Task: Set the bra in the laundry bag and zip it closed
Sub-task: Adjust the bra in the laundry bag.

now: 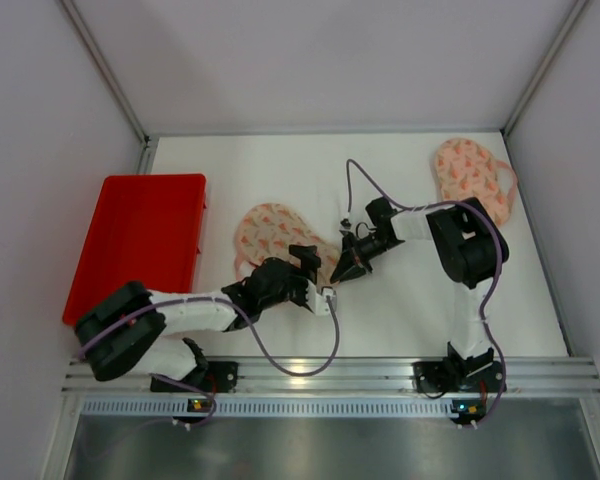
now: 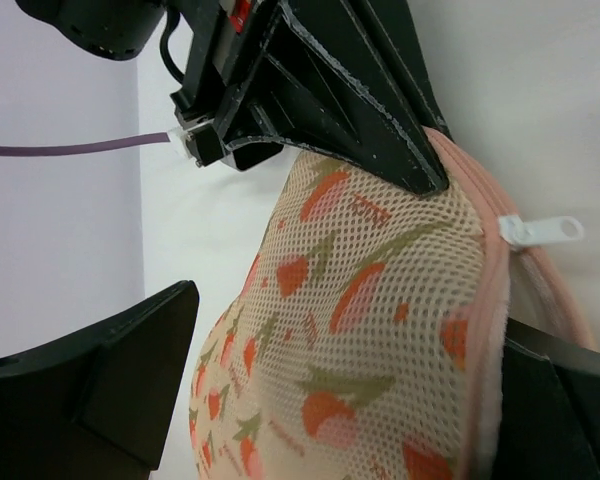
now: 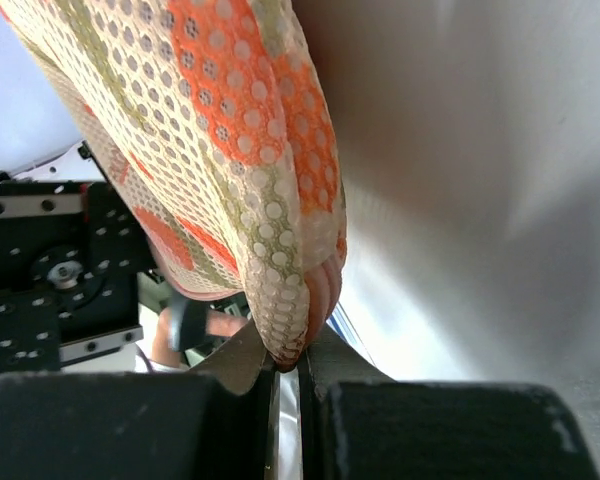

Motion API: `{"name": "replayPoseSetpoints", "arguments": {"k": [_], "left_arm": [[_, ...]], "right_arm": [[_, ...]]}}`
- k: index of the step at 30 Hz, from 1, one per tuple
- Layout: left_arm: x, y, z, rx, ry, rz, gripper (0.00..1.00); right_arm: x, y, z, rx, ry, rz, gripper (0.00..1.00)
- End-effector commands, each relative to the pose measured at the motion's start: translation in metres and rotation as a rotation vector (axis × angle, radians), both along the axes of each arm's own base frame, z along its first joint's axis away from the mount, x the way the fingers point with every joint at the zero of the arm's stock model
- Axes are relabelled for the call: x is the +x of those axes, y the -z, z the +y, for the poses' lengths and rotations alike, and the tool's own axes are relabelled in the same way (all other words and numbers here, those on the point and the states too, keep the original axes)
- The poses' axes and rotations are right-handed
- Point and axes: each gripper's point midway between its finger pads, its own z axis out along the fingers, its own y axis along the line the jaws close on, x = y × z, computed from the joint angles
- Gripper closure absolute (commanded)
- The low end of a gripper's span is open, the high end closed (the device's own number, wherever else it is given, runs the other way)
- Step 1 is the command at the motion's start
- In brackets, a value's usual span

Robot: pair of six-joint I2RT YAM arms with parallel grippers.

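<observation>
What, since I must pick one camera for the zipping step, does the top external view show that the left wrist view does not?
Only the top external view: the red plastic tray at the left, a second peach patterned fabric piece at the far right, and both arms whole. Only the left wrist view: the small white zipper pull on the pink zip edging. Both: the orange-patterned mesh laundry bag, the right gripper shut on its edge, and the open left gripper with a finger at either side of it.
</observation>
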Motion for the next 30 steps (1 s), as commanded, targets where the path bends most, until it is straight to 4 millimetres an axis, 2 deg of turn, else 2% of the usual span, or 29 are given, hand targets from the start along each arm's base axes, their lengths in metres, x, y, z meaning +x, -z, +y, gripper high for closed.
{"name": "replayPoseSetpoints", "arguments": {"k": [1, 2, 3, 4, 6, 9, 11, 13, 14, 16, 17, 18, 20, 21, 22, 23, 24, 25, 26, 27, 28, 30], "left_arm": [[-0.025, -0.033, 0.003, -0.051, 0.069, 0.061, 0.02], [-0.037, -0.018, 0.014, 0.029, 0.085, 0.130, 0.02], [-0.046, -0.020, 0.015, 0.037, 0.118, 0.153, 0.01], [-0.052, -0.031, 0.019, 0.022, 0.130, 0.149, 0.01], [-0.065, -0.020, 0.034, 0.078, 0.127, 0.219, 0.01], [-0.065, -0.041, 0.038, 0.012, 0.100, 0.188, 0.01], [-0.069, -0.056, 0.031, -0.016, 0.151, 0.165, 0.03], [-0.085, -0.053, 0.024, 0.039, 0.271, 0.179, 0.08], [-0.090, -0.061, 0.017, 0.051, 0.319, 0.168, 0.16], [-0.100, -0.045, 0.013, 0.169, 0.402, 0.177, 0.25], [-0.106, -0.055, 0.001, 0.189, 0.450, 0.152, 0.31], [-0.108, -0.042, -0.005, 0.259, 0.484, 0.163, 0.35], [-0.115, -0.045, -0.015, 0.337, 0.525, 0.180, 0.43], [-0.115, -0.030, -0.020, 0.395, 0.525, 0.223, 0.45], [-0.117, -0.024, -0.019, 0.442, 0.525, 0.255, 0.46], [-0.114, -0.035, -0.030, 0.444, 0.529, 0.244, 0.48], [-0.112, -0.034, -0.032, 0.469, 0.532, 0.250, 0.48], [-0.110, -0.024, -0.035, 0.512, 0.533, 0.274, 0.47], [-0.107, -0.027, -0.036, 0.537, 0.524, 0.273, 0.46], [-0.105, -0.019, -0.038, 0.575, 0.531, 0.281, 0.45], [-0.102, -0.022, -0.041, 0.584, 0.530, 0.276, 0.44], [-0.100, -0.016, -0.039, 0.620, 0.530, 0.277, 0.43]], "right_arm": [[0.013, -0.006, 0.006, 0.039, 0.001, -0.041, 1.00], [0.014, -0.007, 0.005, 0.043, 0.004, -0.043, 1.00], [0.015, -0.006, 0.004, 0.044, 0.006, -0.043, 1.00], [0.015, -0.009, 0.004, 0.052, 0.006, -0.044, 1.00], [0.016, -0.010, 0.004, 0.054, 0.008, -0.043, 1.00], [0.014, -0.011, 0.004, 0.053, 0.009, -0.039, 1.00], [0.012, -0.010, 0.003, 0.053, 0.015, -0.021, 1.00], [0.010, -0.011, 0.004, 0.061, 0.015, -0.002, 1.00], [0.010, -0.011, 0.004, 0.061, 0.016, 0.006, 1.00], [0.009, -0.011, 0.003, 0.057, 0.020, 0.017, 1.00], [0.010, -0.011, 0.003, 0.058, 0.019, 0.015, 1.00], [0.009, -0.013, 0.003, 0.059, 0.019, 0.012, 1.00], [0.009, -0.016, 0.003, 0.060, 0.022, 0.016, 1.00], [0.008, -0.016, 0.003, 0.060, 0.022, 0.016, 1.00], [0.008, -0.016, 0.003, 0.059, 0.023, 0.022, 1.00], [0.007, -0.016, 0.003, 0.060, 0.022, 0.023, 1.00], [0.007, -0.017, 0.003, 0.060, 0.022, 0.023, 1.00], [0.006, -0.016, 0.002, 0.057, 0.023, 0.027, 1.00], [0.006, -0.016, 0.003, 0.057, 0.021, 0.027, 1.00], [0.006, -0.015, 0.002, 0.056, 0.023, 0.033, 1.00], [0.005, -0.014, 0.002, 0.056, 0.021, 0.035, 1.00], [0.005, -0.014, 0.002, 0.062, 0.022, 0.045, 1.00]]}}
